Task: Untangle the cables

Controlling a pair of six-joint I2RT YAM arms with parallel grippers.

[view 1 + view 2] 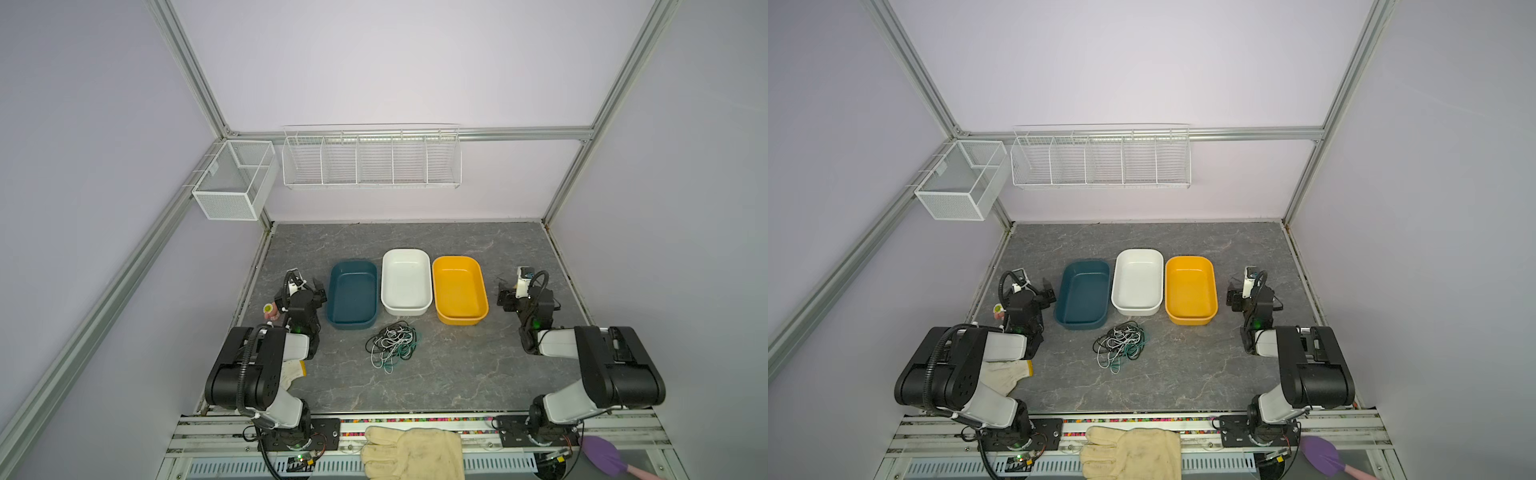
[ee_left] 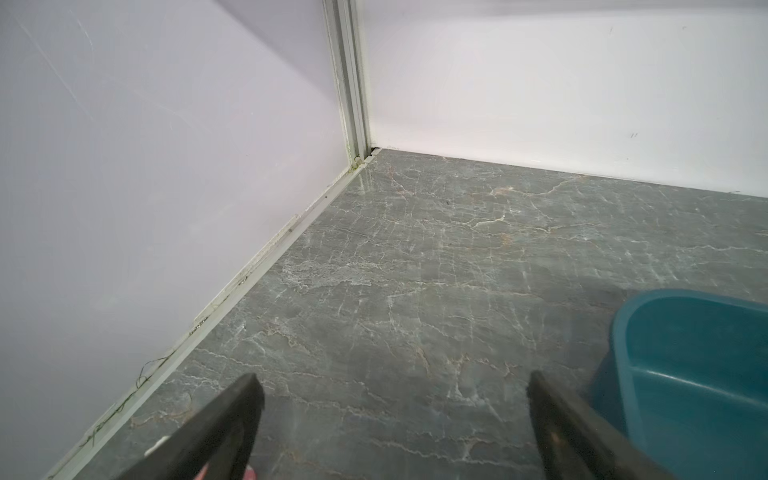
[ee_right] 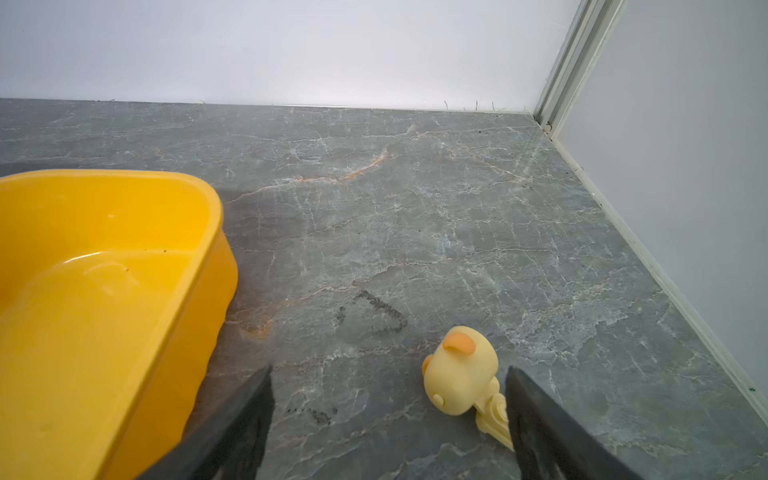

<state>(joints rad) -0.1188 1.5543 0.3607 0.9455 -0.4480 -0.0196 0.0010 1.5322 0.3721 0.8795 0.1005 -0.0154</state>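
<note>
The cables (image 1: 392,344) (image 1: 1121,341) lie in one loose tangle of black, white and teal-green cords on the grey tabletop, just in front of the teal and white bins in both top views. No wrist view shows them. My left gripper (image 1: 318,289) (image 2: 395,380) hovers far left of the tangle, beside the teal bin, open with only bare table between its fingers. My right gripper (image 1: 505,297) (image 3: 390,374) sits far right, beside the yellow bin, also open. A small yellow duck toy (image 3: 461,374) lies on the table close to one of its fingers, not gripped.
Three bins stand in a row behind the tangle: teal (image 1: 353,326) (image 2: 685,299), white (image 1: 405,311), yellow (image 1: 461,319) (image 3: 124,176). A glove (image 1: 411,453) lies on the front rail, another (image 1: 293,370) under the left arm. Wire baskets (image 1: 370,162) hang on the back wall.
</note>
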